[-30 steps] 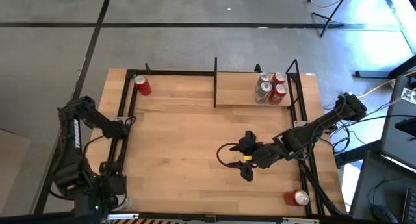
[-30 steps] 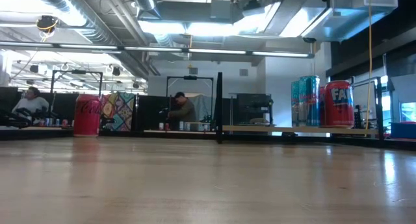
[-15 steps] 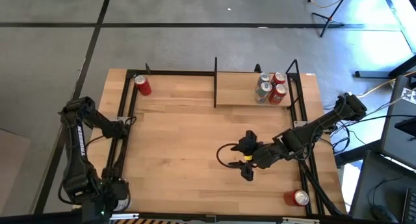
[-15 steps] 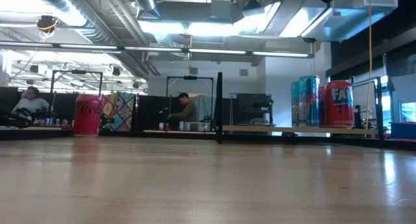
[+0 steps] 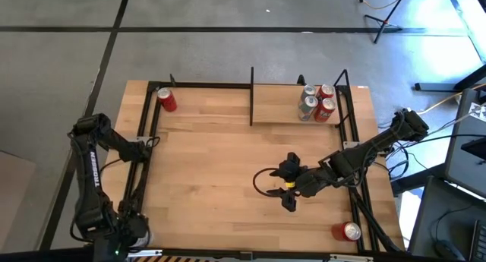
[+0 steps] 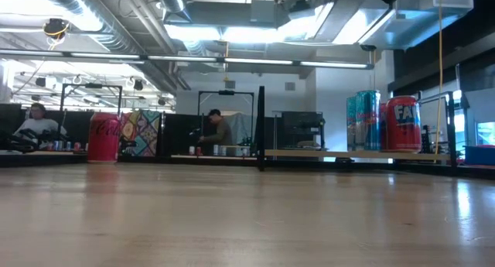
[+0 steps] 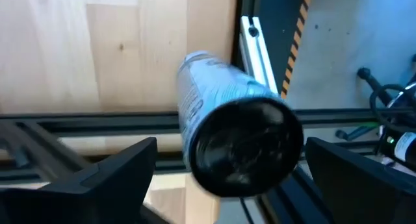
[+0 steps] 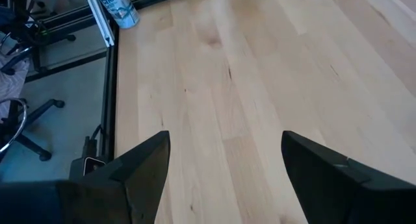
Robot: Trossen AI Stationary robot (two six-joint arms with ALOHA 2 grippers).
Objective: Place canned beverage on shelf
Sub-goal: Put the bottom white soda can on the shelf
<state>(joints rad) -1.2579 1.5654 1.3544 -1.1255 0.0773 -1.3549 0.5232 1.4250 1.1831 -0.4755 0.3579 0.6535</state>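
Silver can point(image 7: 227, 130) sits between wide left gripper point(image 7: 227, 169); right gripper point(image 8: 221, 165) wide, empty.

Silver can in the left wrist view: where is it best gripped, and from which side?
Grip the can on its round side wall, about mid-height, coming from above. It seems to stand upright near the edge of the table, its top end facing the left tool, whose open fingers stand on either side of it.
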